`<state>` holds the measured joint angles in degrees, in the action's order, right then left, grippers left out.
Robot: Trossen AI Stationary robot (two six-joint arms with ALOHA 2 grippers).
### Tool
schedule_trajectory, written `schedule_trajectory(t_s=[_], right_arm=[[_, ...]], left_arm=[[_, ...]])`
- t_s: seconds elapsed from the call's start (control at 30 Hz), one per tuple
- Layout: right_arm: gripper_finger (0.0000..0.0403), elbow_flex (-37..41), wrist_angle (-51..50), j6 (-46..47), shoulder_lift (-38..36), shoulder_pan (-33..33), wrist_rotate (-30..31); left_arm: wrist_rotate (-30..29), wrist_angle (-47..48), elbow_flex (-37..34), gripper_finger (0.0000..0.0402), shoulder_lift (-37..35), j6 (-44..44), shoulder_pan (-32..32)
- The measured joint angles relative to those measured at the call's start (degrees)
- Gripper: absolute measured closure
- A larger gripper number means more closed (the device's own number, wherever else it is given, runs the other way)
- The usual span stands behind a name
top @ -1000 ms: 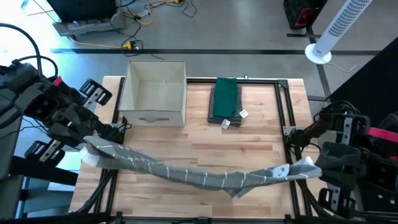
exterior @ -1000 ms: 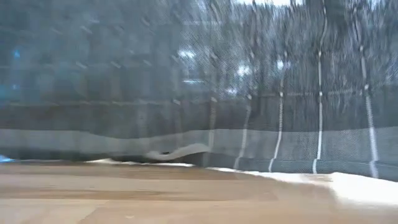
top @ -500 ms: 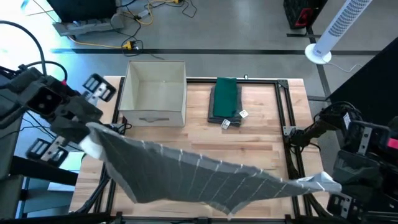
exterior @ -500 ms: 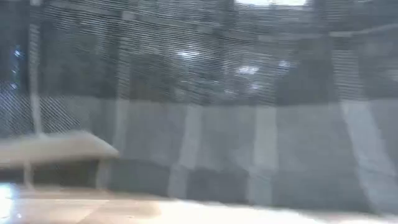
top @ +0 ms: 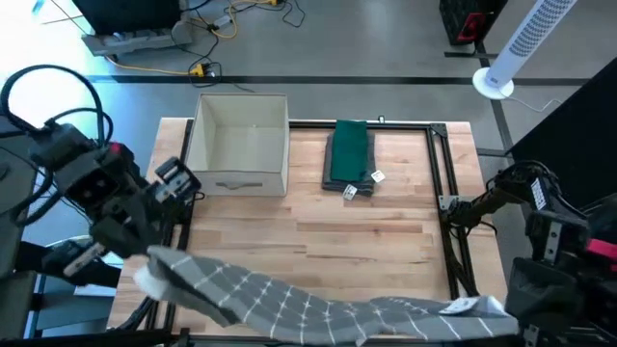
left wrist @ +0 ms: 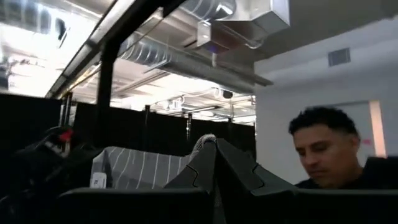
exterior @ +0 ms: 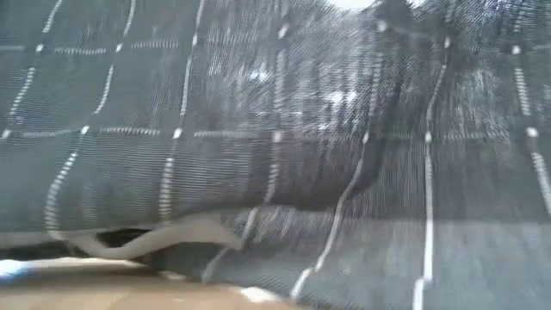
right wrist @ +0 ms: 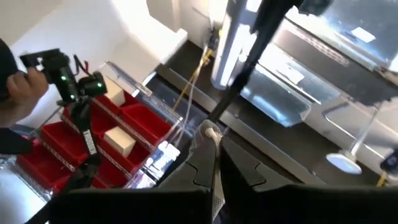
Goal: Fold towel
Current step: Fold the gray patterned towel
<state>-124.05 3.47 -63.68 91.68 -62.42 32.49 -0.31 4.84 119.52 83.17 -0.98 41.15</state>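
Holding the grey white-checked towel (top: 308,306): both fingers clenched on its corners. Your open cream box (top: 239,145) looks empty; tag text unreadable.

A white open box (top: 241,143) is sitting at the table's (top: 386,226) far left beside a folded green cloth (top: 349,154); a white fan (top: 525,43) is standing beyond

Bright, even overhead light in the high view; glare at upper left. Low view blurred by the close towel (exterior: 275,155).
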Motion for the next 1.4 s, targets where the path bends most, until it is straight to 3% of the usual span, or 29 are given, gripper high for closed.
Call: schedule_trajectory(t_s=[0.23,0.73,0.87,1.03,1.17,1.27,1.4], right_arm=[[0.0403,0.0,5.3,-8.2,-0.1,-3.9,-0.2],[0.0403,0.0,7.1,-13.8,-0.2,-10.7,-0.9],[0.0403,0.0,9.2,-14.6,-0.2,-11.6,5.7],[0.0403,-0.1,10.2,-7.8,-0.2,-7.6,20.5],[0.0403,-0.1,9.1,-4.0,-0.2,-4.7,25.9],[0.0403,-0.1,9.1,-3.4,-0.2,-4.3,25.4],[0.0403,-0.1,10.1,-4.5,-0.2,-4.3,24.7]], left_arm=[[-7.0,-3.3,0.0,0.0402,2.3,-11.3,4.7],[-8.1,-12.5,0.1,0.0401,5.7,-12.8,7.0],[-13.1,-9.5,2.5,0.0401,5.7,-16.4,7.0],[-25.3,4.4,4.4,0.0401,5.0,-20.1,6.8],[-35.0,26.0,4.2,0.0401,4.6,-12.6,3.5],[-34.6,37.7,0.8,0.0401,4.6,-6.5,-0.3],[-33.4,45.9,-6.9,0.0401,4.6,0.0,-5.2]])
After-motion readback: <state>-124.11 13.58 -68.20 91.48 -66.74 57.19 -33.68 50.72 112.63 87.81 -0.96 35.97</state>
